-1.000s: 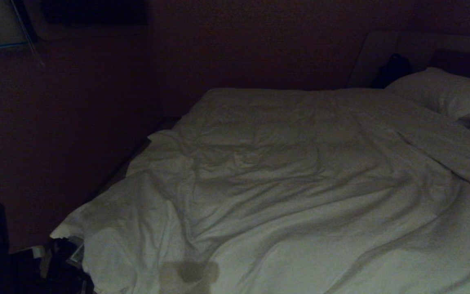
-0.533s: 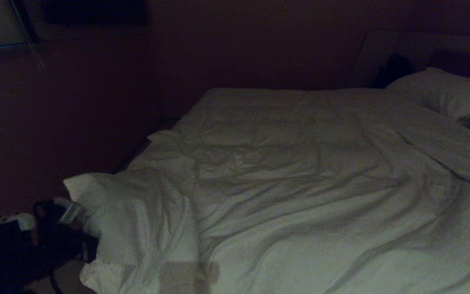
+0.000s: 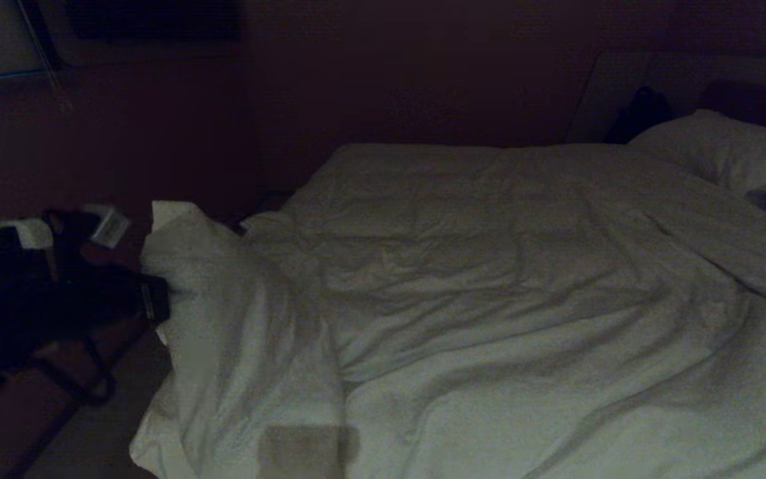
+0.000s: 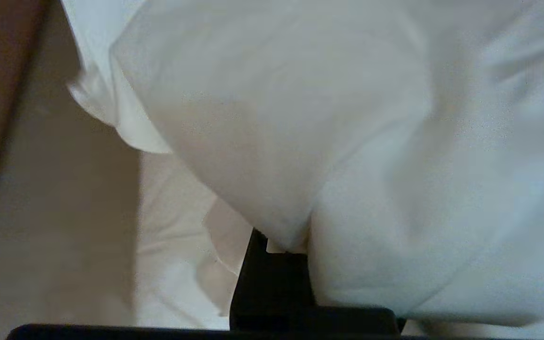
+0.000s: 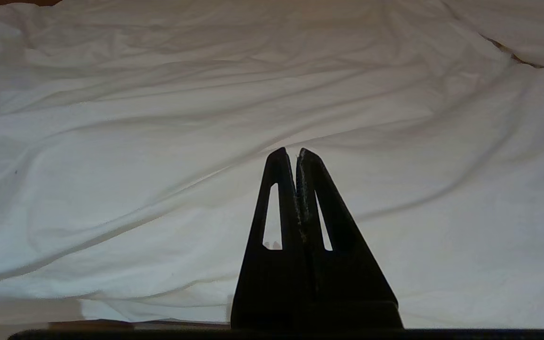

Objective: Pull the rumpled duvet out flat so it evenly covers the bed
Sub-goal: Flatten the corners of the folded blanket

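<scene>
The white duvet (image 3: 489, 299) lies wrinkled over most of the bed (image 4: 168, 283), whose creased sheet shows under the raised corner. My left gripper (image 3: 157, 303) is at the bed's near left corner, shut on a fold of the duvet (image 4: 276, 141), and holds that corner up in a peak. In the left wrist view the cloth bulges over the left gripper (image 4: 286, 245) and hides its tips. My right gripper (image 5: 296, 152) hovers low over the duvet (image 5: 158, 141) at the near edge, shut and holding nothing. It does not show in the head view.
A white pillow (image 3: 722, 150) rests at the far right against the dark headboard (image 3: 755, 100), with a dark object (image 3: 642, 113) beside it. Floor (image 4: 64, 212) runs along the bed's left side, and a dark wall (image 3: 157, 133) stands beyond it.
My left arm has come up into the head view. The duvet's near left corner, which drooped over the bed's edge, has risen with it and moved away from me.
</scene>
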Tool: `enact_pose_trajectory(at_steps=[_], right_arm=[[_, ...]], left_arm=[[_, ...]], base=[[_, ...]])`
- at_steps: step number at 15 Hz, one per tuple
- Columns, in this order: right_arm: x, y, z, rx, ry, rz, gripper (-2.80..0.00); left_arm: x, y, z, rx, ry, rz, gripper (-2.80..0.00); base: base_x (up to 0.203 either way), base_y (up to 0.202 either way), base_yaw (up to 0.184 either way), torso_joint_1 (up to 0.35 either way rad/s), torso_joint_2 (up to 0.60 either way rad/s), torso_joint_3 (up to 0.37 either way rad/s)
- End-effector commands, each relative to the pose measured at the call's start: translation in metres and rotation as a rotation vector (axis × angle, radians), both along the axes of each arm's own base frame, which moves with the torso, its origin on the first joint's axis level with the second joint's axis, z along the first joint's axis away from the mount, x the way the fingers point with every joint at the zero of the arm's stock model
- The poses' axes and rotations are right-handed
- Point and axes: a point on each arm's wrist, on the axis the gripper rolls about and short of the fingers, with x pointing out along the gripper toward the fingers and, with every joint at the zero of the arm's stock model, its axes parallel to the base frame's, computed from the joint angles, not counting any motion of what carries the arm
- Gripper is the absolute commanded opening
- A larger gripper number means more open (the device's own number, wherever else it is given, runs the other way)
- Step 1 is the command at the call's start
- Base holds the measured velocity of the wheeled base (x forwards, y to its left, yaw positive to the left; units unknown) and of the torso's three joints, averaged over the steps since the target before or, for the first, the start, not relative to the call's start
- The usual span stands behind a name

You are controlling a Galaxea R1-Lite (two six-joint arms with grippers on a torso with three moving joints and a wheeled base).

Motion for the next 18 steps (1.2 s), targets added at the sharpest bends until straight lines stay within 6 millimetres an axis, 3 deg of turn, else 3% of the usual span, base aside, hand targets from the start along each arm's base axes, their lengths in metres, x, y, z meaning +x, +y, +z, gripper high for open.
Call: enact_pose_trajectory(at_steps=[1,5,9,13,18], right_arm=[[0.000,0.000,0.000,0.000,0.001,0.000,-2.80],[0.000,0.000,0.000,0.000,0.001,0.000,-2.80],[0.000,0.000,0.000,0.000,0.001,0.000,-2.80],[0.000,0.000,0.000,0.000,0.001,0.000,-2.80],[0.000,0.000,0.000,0.000,0.001,0.000,-2.80]], left_arm=[[-0.019,-0.008,0.040,-0.046,0.077,0.005,-2.80],[-0.023,-0.003,0.053,0.055,0.040,0.216,-2.80],[-0.046,0.005,0.069,0.132,0.090,0.351,-2.80],[-0.063,0.024,0.090,0.190,0.126,0.545,-2.80],[-0.078,0.060,0.089,0.265,0.173,0.702,-2.80]], base=[[0.000,0.000,0.000,0.000,0.00,0.000],[0.000,0.000,0.000,0.000,0.00,0.000],[0.000,0.000,0.000,0.000,0.00,0.000],[0.000,0.000,0.000,0.000,0.00,0.000],[0.000,0.000,0.000,0.000,0.00,0.000]])
